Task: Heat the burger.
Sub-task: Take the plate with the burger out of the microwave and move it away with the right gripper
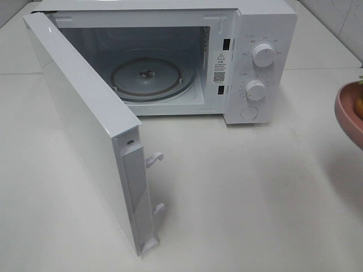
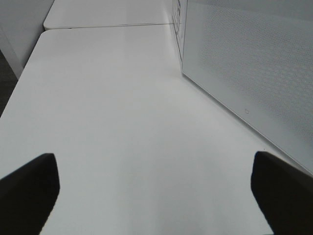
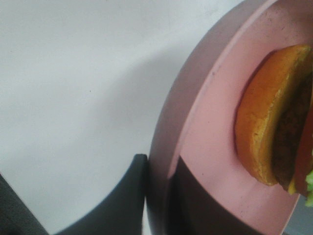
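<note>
Right end effector (image 3: 157,196) is clamped on the pink plate's (image 3: 205,147) rim, burger (image 3: 274,117) on it, microwave (image 1: 170,62) door open, left end effector (image 2: 156,196) released, I think hovering over the surface (image 2: 122,122).

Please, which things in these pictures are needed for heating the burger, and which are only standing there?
Needed:
burger
pink plate under it, pinched at its rim by the right gripper
microwave, its door open, glass turntable bare

Only there:
left gripper, open over the white table
</note>
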### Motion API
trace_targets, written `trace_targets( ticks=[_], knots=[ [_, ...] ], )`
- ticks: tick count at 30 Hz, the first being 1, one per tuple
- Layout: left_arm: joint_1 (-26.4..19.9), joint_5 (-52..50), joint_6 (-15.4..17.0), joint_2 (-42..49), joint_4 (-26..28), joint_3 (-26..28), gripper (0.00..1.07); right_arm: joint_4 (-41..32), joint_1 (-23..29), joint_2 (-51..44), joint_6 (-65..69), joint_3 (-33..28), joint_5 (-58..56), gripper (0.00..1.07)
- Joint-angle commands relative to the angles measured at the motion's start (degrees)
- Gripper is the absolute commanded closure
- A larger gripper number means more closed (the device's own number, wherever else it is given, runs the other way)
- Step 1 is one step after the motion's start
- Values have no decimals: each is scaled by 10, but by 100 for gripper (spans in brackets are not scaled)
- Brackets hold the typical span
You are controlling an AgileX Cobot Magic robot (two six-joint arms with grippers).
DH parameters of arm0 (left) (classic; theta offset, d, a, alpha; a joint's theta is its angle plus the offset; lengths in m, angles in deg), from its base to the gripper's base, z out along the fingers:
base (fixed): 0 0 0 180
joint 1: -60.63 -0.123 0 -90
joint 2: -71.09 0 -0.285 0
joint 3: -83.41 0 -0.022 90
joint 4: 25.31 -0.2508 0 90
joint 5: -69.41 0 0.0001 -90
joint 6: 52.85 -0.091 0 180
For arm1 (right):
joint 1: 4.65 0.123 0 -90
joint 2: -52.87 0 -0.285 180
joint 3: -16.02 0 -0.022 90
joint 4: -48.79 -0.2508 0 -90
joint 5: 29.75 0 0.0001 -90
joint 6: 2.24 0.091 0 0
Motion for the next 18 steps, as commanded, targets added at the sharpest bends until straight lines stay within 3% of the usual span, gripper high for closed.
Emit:
trace_targets(
  ticks=[1, 7, 18],
  knots=[
    [-3, 3, 1, 7, -2, 0, 6, 50, -2, -8, 42, 5, -2, 107],
    [-3, 3, 1, 7, -2, 0, 6, 87, -2, 22, 146, 5, -61, 107],
    [-3, 3, 1, 7, -2, 0, 6, 89, -2, 91, 248, 9, -66, 107]
  ],
)
